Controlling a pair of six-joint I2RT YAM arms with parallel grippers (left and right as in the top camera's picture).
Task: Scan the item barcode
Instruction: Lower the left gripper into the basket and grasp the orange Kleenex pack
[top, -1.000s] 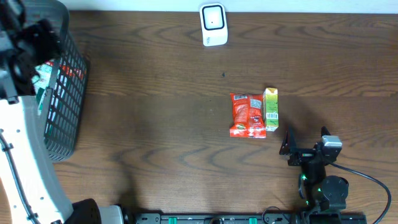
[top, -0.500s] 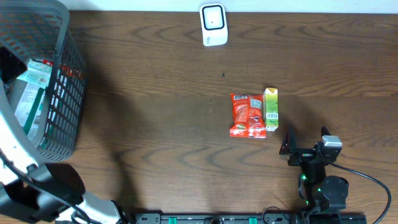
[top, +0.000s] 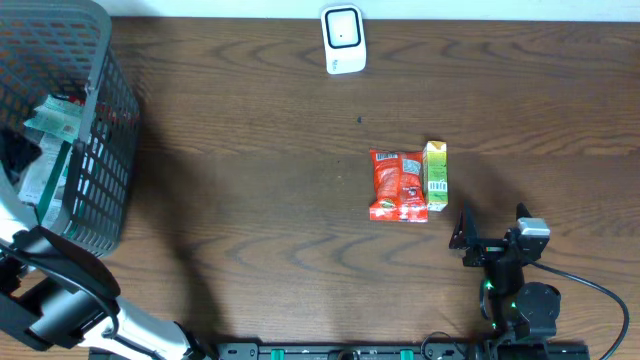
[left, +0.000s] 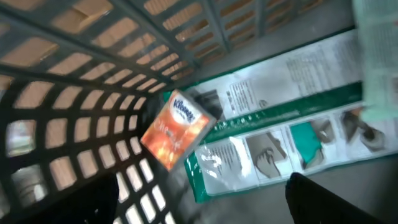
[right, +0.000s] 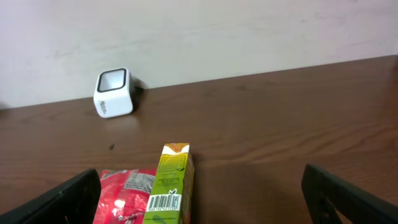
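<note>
The white barcode scanner (top: 343, 40) stands at the table's far edge, also visible in the right wrist view as the scanner (right: 113, 93). A green carton (top: 436, 176) lies mid-table beside a red snack packet (top: 398, 185); the carton (right: 169, 186) shows its barcode. My right gripper (top: 492, 230) rests open just in front of them, its jaws (right: 202, 213) empty. My left gripper (left: 199, 211) is open inside the grey basket (top: 95, 120), over an orange tissue pack (left: 177, 129) and a green-and-white wipes pack (left: 280, 137), holding nothing.
The basket's mesh wall (left: 93, 74) surrounds the left gripper closely. The left arm (top: 60, 295) reaches up from the table's near left corner. A pale wall (right: 249, 31) rises behind the scanner.
The left arm has swung down from above the basket's rim, and its gripper now sits lower inside the basket, over the packs. The right arm and the table items have not moved.
</note>
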